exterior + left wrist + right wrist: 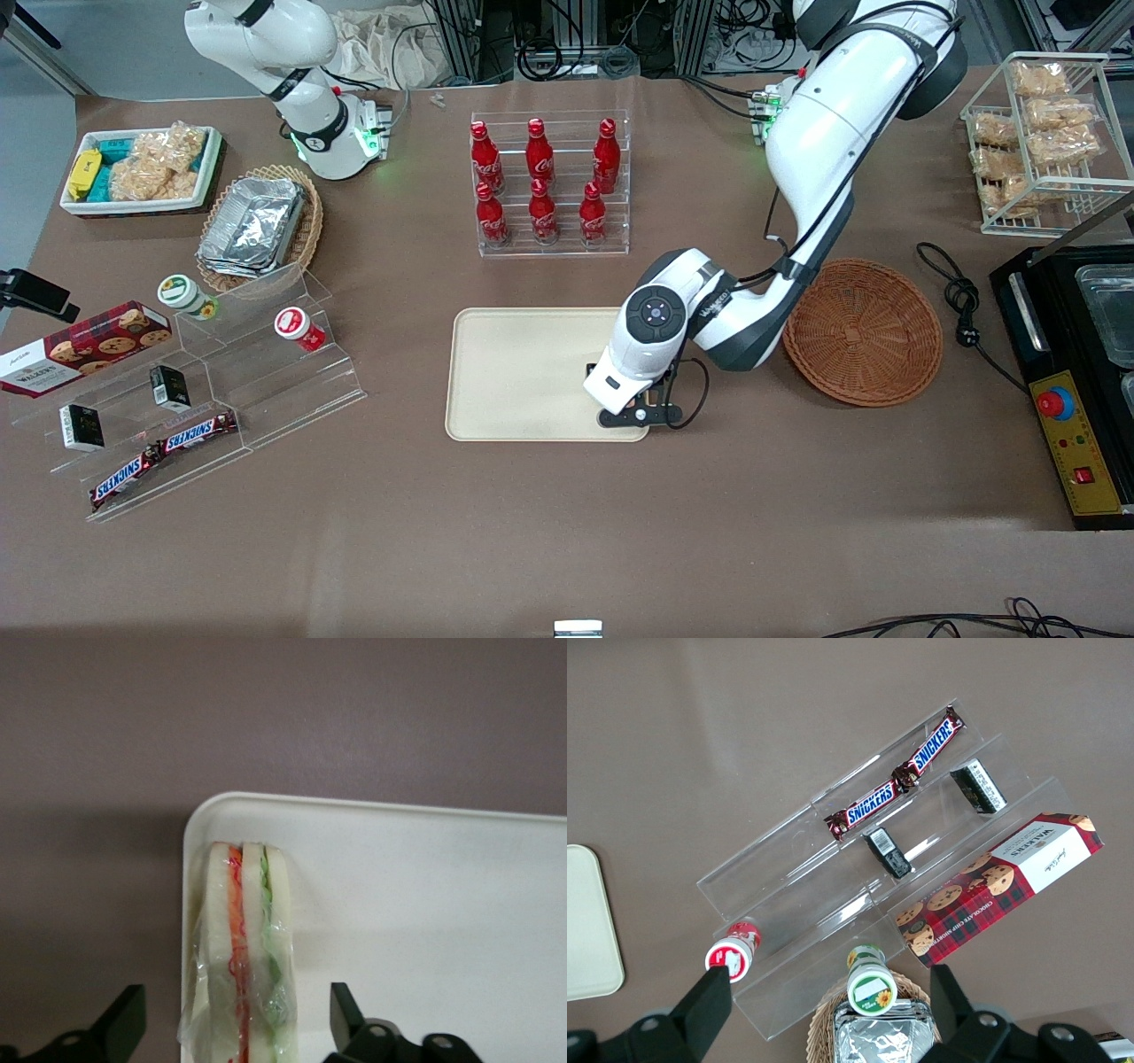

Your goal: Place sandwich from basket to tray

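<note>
The sandwich (pixel 244 939), a clear-wrapped wedge with orange, red and green layers, stands on edge on the cream tray (pixel 425 904), close to a rounded corner. My gripper (pixel 232 1023) is open around it, with a gap between each black finger (pixel 120 1023) and the wrap. In the front view the gripper (pixel 633 403) hangs low over the tray (pixel 523 372), at the corner nearest the camera toward the working arm's end, and the hand hides the sandwich. The round reddish-brown basket (pixel 864 332) lies empty beside the tray.
A rack of red cola bottles (pixel 549 182) stands farther from the camera than the tray. An acrylic snack stand (pixel 204 372), a foil-pack basket (pixel 257 226) and a white bin (pixel 142 168) sit toward the parked arm's end. A black machine (pixel 1072 372) and a wire rack (pixel 1036 133) flank the basket.
</note>
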`<state>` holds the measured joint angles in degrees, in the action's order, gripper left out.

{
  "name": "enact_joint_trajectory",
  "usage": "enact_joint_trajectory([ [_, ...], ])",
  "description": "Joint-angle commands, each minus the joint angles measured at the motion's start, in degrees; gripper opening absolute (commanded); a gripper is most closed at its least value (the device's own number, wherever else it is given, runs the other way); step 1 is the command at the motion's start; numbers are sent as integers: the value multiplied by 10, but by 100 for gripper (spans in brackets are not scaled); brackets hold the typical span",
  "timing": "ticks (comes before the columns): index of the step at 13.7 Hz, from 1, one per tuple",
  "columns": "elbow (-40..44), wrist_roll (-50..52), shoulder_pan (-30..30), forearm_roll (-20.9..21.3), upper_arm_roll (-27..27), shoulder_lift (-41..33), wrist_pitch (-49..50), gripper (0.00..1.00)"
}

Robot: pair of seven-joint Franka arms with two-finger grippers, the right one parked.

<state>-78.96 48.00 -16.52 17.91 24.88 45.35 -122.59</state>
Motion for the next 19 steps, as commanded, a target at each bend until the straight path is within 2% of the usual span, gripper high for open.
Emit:
enact_joint_trajectory([
  [1, -3, -6, 47, 2, 5, -64, 71, 100],
  [3, -19, -14, 67, -12, 10, -117, 112, 100],
  [5, -77, -21, 130, -29, 24, -180, 111, 100],
  [6, -109, -56, 142, -44, 24, -223, 115, 100],
  [7, -152, -97, 144, -56, 5, -269, 116, 100],
  [9, -228, -199, 133, -116, -77, -357, 118, 99],
  [10, -266, -265, 129, -133, -103, -399, 122, 99],
  [12, -303, -375, 131, -140, -158, -459, 165, 99],
  [14, -278, -473, 144, -149, -197, -468, 219, 99],
  [16, -224, -539, 154, -148, -211, -454, 273, 99],
  [19, -138, -557, 162, -150, -212, -403, 325, 100],
])
